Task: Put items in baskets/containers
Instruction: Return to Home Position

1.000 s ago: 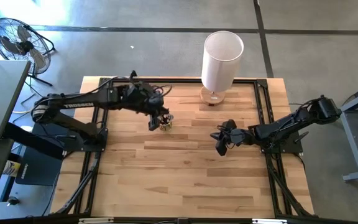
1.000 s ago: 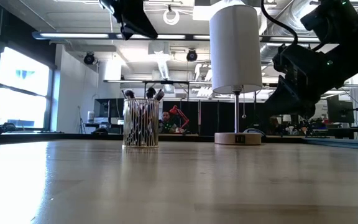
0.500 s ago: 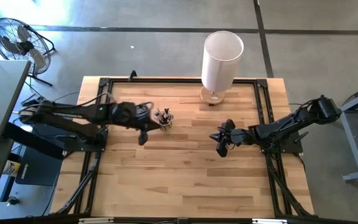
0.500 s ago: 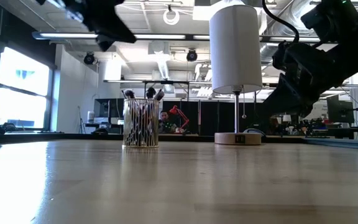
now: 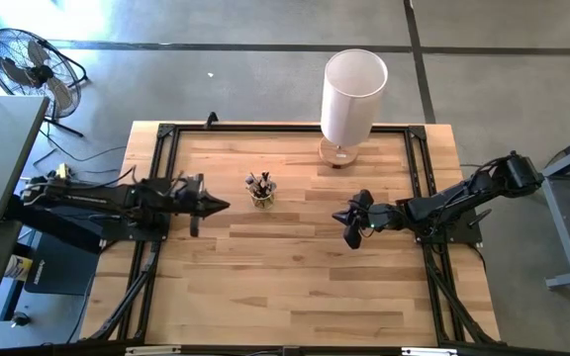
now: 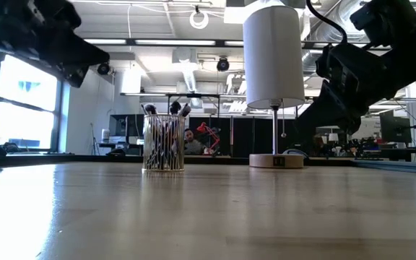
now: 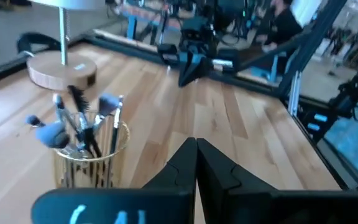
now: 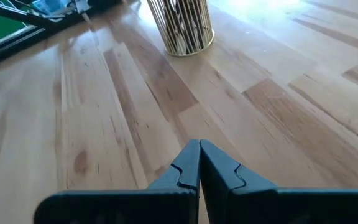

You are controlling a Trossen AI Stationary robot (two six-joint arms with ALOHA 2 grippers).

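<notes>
Standing upright on the pale wooden table (image 5: 295, 287) is one small, round, clear glass cup (image 5: 261, 192) with a yellowish rim. All the thin makeup brushes (image 7: 79, 121) in view stand inside it, bristle tips up. Besides the cup there are one tall white cylinder lamp (image 5: 354, 94) on a round wooden base, two dark arms, and one floor fan (image 5: 28, 64) off the table's far left corner.

The brushes are bunched and their handles cross behind the ribbed glass, so they cannot be counted exactly. The left wrist view separates roughly six heads, some blue, one dark. In the right wrist view the cup's top is cut off. In the low view the left arm is only a dark shape cropped at the upper corner.

The cup sits between the two grippers, nearer the left one, and left of the lamp's base. The left gripper (image 5: 221, 206) hangs above the table's left part, pointing at the cup but apart from it, its fingers (image 7: 185, 163) pressed together on nothing. The right gripper (image 5: 344, 218) waits well apart on the cup's other side, tips likewise pressed together and empty.
</notes>
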